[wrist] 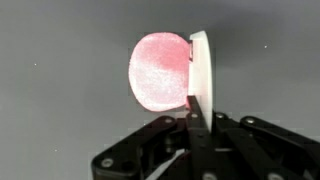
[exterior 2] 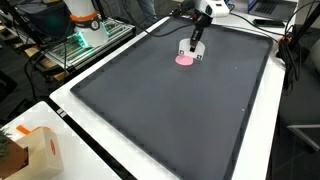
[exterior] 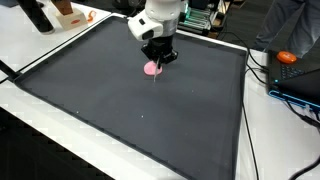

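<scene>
We see the claw (wrist: 195,112) clamped on a thin white piece (wrist: 200,65) that touches a pink disc (wrist: 158,70), on the dark mat (exterior: 120,110) toward the far edge of the counter (exterior: 50,130).

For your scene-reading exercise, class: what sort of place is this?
Probably a robotics lab: a dark mat on a white table, cables at its edge, and a green-lit equipment rack nearby.

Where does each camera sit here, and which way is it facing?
Exterior view: raised beside the table, looking across the dark mat at the hand by the pink disc.
Exterior view: raised at another side, hand at the mat's far end.
Wrist view: close above the disc, black fingers at bottom.
All share the disc.
</scene>
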You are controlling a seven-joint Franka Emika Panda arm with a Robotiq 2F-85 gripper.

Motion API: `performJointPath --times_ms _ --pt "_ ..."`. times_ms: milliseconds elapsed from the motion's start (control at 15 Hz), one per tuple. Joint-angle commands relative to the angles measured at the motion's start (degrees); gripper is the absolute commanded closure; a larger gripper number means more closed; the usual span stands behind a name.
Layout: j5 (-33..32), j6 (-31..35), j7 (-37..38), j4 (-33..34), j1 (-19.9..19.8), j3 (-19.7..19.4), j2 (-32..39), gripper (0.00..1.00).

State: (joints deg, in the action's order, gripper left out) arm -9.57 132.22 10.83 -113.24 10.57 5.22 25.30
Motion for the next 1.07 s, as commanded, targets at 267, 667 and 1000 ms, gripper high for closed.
performJointPath --times_ms 267,667,1000 --pt "0.8 6.4 -1.5 -5.7 -0.4 -0.4 -2.0 0.99" --pt "2.2 7.5 -3.5 -9.6 -1.2 0.2 -3.5 0.99" --pt "4.2 8.5 -6.3 -11.0 -2.0 0.5 -3.2 0.99"
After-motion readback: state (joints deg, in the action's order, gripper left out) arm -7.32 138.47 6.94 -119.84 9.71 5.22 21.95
